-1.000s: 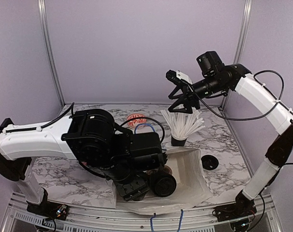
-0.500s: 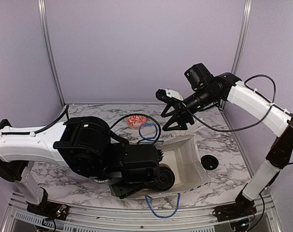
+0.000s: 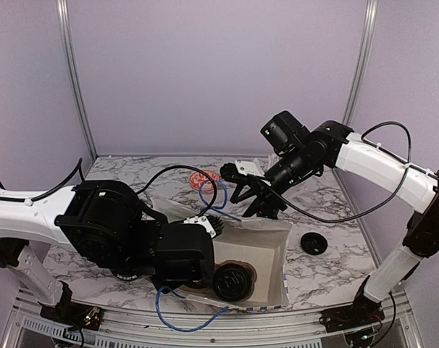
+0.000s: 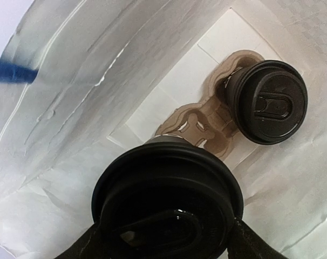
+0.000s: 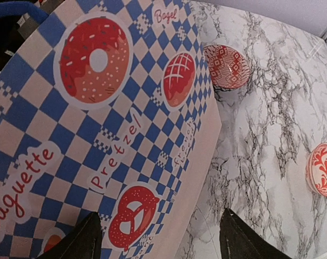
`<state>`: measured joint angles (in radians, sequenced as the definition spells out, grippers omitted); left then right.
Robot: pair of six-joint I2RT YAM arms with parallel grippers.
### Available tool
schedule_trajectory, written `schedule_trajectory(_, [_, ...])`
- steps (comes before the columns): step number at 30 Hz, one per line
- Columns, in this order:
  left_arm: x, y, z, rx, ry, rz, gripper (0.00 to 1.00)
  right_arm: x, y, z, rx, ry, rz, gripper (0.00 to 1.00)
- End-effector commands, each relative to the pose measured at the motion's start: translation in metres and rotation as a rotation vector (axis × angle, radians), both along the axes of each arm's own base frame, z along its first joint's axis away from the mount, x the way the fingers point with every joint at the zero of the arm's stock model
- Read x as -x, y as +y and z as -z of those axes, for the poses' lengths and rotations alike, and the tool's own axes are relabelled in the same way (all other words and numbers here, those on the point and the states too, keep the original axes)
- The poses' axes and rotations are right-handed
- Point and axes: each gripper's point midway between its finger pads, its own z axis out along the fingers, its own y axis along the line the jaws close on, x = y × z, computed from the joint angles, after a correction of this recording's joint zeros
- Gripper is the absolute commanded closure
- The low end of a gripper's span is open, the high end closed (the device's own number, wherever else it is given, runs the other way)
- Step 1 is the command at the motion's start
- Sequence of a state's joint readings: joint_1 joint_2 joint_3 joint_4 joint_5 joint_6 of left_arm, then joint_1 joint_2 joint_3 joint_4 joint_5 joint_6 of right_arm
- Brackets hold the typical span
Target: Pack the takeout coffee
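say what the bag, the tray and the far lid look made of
Bag: thin paper, matte white inside, creased and wrinkled.
Tray: probably moulded pulp, dull brown, soft rounded edges.
Far lid: likely plastic, black, slight sheen, crisp moulded ridges.

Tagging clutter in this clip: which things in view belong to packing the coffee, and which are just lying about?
Job in hand: raised lidded cup; seated lidded cup; carrier tray; paper bag; loose black lid.
Lying about: red patterned dish; second red dish.
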<state>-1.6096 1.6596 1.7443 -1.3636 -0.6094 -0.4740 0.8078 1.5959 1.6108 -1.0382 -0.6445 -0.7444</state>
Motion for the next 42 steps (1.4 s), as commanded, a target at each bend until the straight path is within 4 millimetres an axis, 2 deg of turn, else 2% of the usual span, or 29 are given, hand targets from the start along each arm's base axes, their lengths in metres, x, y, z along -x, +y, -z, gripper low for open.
schedule_trajectory(1, [0.013,-0.016,0.005,0.07,0.021,0.061,0.47,-0.003,-0.003,-0.006,-0.004,-0.039,0.005,0.28])
schedule_trajectory(6, [0.026,-0.023,0.01,0.161,0.093,0.093,0.5,0.003,-0.007,-0.011,-0.004,-0.033,-0.009,0.27])
schedule_trajectory(13, [0.036,-0.013,0.024,0.186,0.147,0.111,0.52,0.004,-0.014,-0.001,0.024,-0.046,-0.005,0.26])
schedule_trajectory(18, [0.033,-0.004,0.042,0.168,0.128,0.121,0.53,0.003,-0.011,0.0,0.03,-0.039,-0.016,0.26])
schedule_trajectory(24, [0.027,-0.004,0.041,0.172,0.072,0.168,0.53,0.003,-0.009,-0.005,0.033,-0.036,-0.029,0.26])
schedule_trajectory(33, [0.01,0.0,0.039,0.143,-0.057,0.188,0.53,-0.003,-0.009,0.024,0.091,-0.014,-0.029,0.26])
schedule_trajectory(42, [0.01,0.0,0.058,0.136,-0.045,0.225,0.52,-0.004,-0.004,0.027,0.093,0.009,-0.03,0.26])
